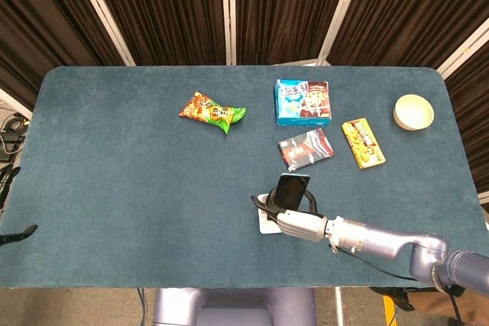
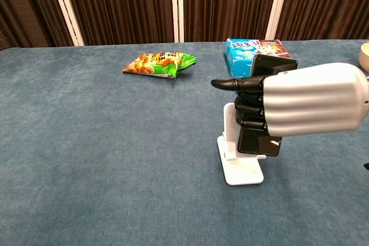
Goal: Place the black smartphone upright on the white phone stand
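Observation:
My right hand [image 2: 300,108] grips the black smartphone [image 2: 259,142], holding it upright just in front of the white phone stand [image 2: 239,168]. The phone's lower edge hangs close above the stand's ledge; whether they touch I cannot tell. In the head view the same right hand [image 1: 294,219] covers most of the white phone stand [image 1: 264,226], with the smartphone [image 1: 291,188] sticking up above the fingers. The left hand shows at the far left edge of the head view.
At the back lie a green-orange snack bag [image 1: 213,111], a blue box [image 1: 302,102], a red-black packet [image 1: 306,148], a yellow packet [image 1: 363,143] and a cream bowl [image 1: 413,111]. The table's front edge runs close below the stand.

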{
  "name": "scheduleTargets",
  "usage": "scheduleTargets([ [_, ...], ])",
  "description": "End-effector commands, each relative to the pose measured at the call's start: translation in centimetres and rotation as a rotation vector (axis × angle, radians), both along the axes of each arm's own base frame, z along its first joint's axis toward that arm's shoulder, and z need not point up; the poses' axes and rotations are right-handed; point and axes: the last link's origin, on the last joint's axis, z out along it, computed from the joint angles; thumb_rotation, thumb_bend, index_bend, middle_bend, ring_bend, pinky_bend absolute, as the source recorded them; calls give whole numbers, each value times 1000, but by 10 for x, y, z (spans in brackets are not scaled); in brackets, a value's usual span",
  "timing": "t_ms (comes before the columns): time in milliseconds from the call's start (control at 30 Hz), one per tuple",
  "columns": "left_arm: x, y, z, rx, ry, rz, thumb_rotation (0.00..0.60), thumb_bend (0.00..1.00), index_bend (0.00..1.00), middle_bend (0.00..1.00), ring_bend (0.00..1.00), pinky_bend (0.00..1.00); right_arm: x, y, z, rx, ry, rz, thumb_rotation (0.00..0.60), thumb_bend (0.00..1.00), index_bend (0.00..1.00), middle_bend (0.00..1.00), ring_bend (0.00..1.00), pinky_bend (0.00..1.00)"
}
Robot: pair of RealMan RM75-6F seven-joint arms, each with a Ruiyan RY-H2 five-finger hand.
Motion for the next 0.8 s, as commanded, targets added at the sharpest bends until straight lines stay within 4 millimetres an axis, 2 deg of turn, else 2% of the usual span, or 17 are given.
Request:
scheduleTargets([
  [33, 0, 0, 0, -5, -6, 0, 600, 0, 0, 0, 0, 0, 0, 1, -2, 5, -1, -3, 600, 549, 621, 575, 382, 92],
  [333, 0, 1, 0, -9, -8, -1, 600, 0, 0, 0, 0, 0, 3, 5, -10, 6, 6, 2, 600, 547, 598, 534, 356, 55],
  [800, 0, 1, 0, -9, -9, 0, 600, 0, 0, 0, 0, 0, 17, 3, -13, -21, -10, 10, 600, 553, 622, 544, 356, 53],
])
